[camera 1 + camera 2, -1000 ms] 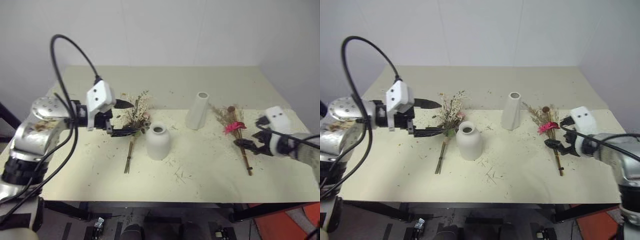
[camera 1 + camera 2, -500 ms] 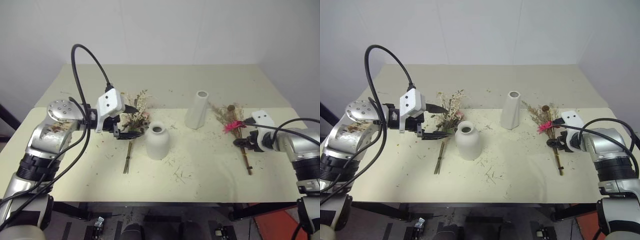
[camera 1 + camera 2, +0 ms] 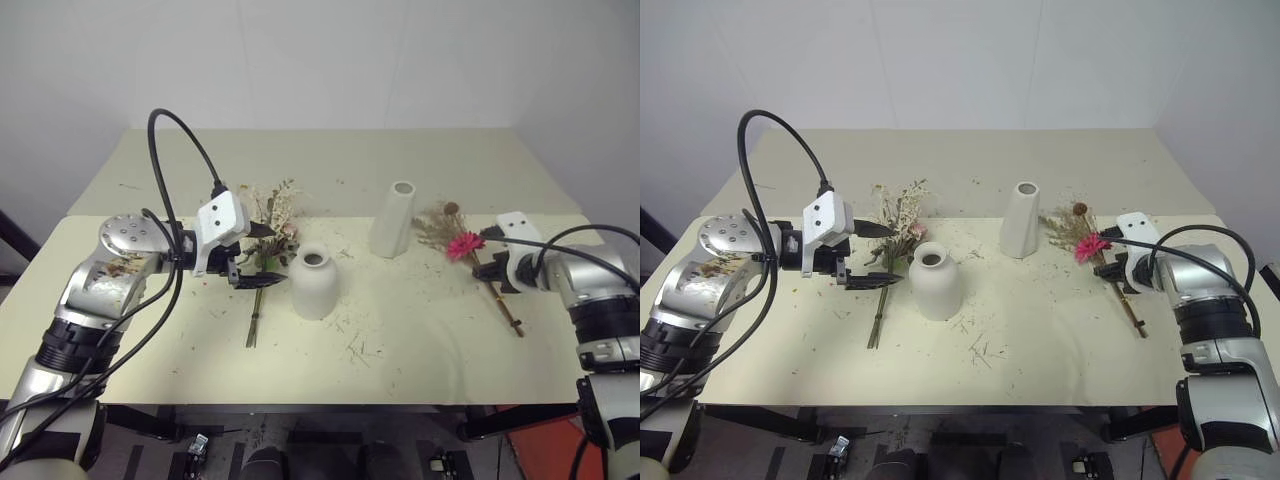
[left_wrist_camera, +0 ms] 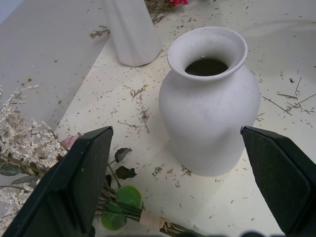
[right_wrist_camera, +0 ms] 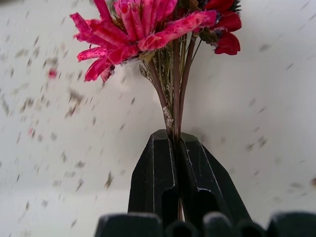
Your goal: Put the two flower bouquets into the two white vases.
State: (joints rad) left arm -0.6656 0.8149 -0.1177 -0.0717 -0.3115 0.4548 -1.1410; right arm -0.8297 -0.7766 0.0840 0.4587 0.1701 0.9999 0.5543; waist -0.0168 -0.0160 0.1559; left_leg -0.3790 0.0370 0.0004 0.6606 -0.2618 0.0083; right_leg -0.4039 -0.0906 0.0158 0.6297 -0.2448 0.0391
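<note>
Since the earlier frame, my right hand (image 5: 177, 148) has gone from apart to clamped on the thin stems of the magenta bouquet (image 3: 462, 244), just below the flower, and that bouquet now lies turned, its stem end swung further from the round vase (image 3: 313, 284). I take the round vase as my landmark. It stands upright near the middle of the counter (image 3: 400, 350). My left hand (image 3: 262, 256) hovers just to the left of it, fingers (image 4: 74, 187) wide apart and gripping nothing; in the left wrist view the vase sits between them, further ahead. The pink rose bouquet (image 3: 270, 228) lies on the counter to the left of the round vase, flower heads behind my left hand, stems running toward the front edge under it. The tall slim vase (image 3: 394, 220) stands upright behind and to the right of the round vase, well apart from it. The magenta bouquet is further right again, past the tall vase. Both vases have nothing inside. Small dry bits (image 3: 355, 348) are scattered on the counter in front of the round vase.
</note>
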